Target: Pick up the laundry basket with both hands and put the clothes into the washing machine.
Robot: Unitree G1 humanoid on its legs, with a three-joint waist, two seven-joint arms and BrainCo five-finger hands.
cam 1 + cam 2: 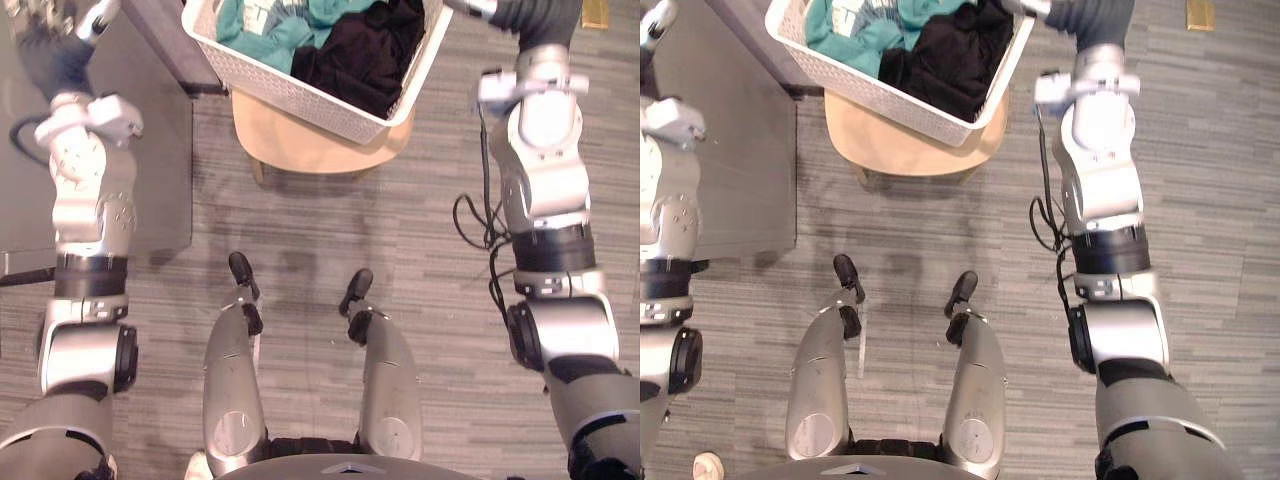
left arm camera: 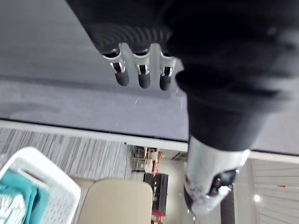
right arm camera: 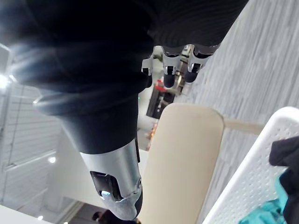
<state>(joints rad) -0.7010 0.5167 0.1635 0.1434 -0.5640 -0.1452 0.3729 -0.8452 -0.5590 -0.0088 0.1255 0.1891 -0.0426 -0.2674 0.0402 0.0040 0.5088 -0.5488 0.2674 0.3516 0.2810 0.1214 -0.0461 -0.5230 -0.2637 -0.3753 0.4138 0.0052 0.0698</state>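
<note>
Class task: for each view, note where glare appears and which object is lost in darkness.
Left eye view: even light; the black clothes in the basket read as one dark mass. Left wrist view: a small light glares past the left hand. Right wrist view: bright lights glare beyond the right hand.

Both arms reach forward, one on each side. Left arm [image 1: 85, 200] is stretched out nearly straight, its wrist under the dark ribbed cover. Left hand [image 2: 144, 77] has its fingers loose and side by side, with nothing in them. Right arm [image 1: 545, 150] mirrors it, the forearm turned slightly inward at the wrist. Right hand [image 3: 168, 77] also has relaxed fingers and an empty grasp.
</note>
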